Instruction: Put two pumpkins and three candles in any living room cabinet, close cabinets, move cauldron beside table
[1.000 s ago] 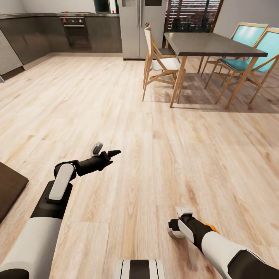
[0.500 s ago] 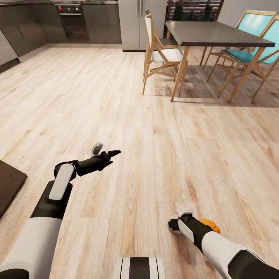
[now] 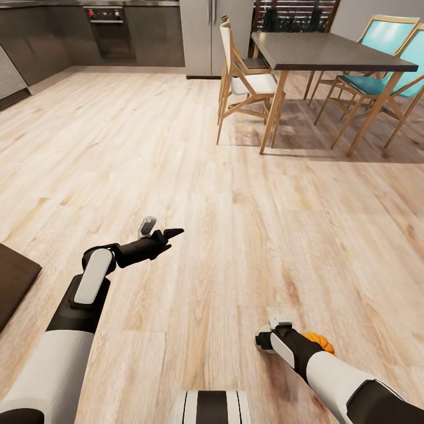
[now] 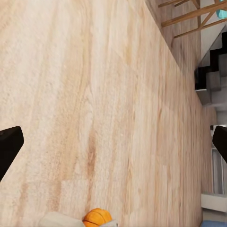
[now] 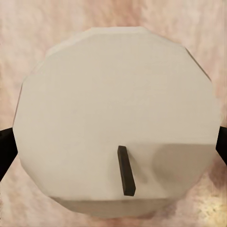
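Right hand open around a candle [image 5: 118, 118] (pumpkin [image 3: 318, 340] just beside it); left hand [image 3: 160, 227] spread, holding nothing. Cabinet stowing undone.

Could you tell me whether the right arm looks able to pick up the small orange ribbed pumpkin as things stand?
Probably not yet. The right gripper has its fingers spread either side of the pale flat-topped candle, not at the pumpkin, though the small orange ribbed pumpkin shows close beside that forearm.
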You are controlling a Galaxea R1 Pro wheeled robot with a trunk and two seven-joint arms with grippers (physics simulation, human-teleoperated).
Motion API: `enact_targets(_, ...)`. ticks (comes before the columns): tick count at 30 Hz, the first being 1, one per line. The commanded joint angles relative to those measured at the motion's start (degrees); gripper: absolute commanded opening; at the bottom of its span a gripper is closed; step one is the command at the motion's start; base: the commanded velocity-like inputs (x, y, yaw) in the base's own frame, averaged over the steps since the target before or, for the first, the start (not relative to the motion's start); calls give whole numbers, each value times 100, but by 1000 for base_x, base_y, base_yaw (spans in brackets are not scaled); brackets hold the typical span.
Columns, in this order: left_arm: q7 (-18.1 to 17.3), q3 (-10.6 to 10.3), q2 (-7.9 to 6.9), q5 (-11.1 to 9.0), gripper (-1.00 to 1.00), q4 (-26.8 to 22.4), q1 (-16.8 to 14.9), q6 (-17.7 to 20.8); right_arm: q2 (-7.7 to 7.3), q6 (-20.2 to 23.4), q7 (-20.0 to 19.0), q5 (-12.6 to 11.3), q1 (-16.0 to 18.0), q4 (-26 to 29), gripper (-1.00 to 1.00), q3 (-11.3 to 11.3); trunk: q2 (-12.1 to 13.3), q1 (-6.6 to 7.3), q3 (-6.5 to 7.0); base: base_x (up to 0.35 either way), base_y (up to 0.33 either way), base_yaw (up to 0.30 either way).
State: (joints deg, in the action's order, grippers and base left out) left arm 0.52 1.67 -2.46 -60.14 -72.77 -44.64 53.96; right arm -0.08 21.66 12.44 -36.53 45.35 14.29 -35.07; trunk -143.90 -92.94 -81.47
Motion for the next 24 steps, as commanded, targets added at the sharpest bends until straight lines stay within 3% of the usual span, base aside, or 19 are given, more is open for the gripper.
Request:
enact_targets(1,0,0,0,-1,100,0,0,0,0,6,2,-3,0,3,-100,0,0,0,0,0,0,0)
enact_targets(24,1,0,0,3,100,1,0,-2,-17,269,5,-12,0,440,-100,5,0,0,0,0,0,0)
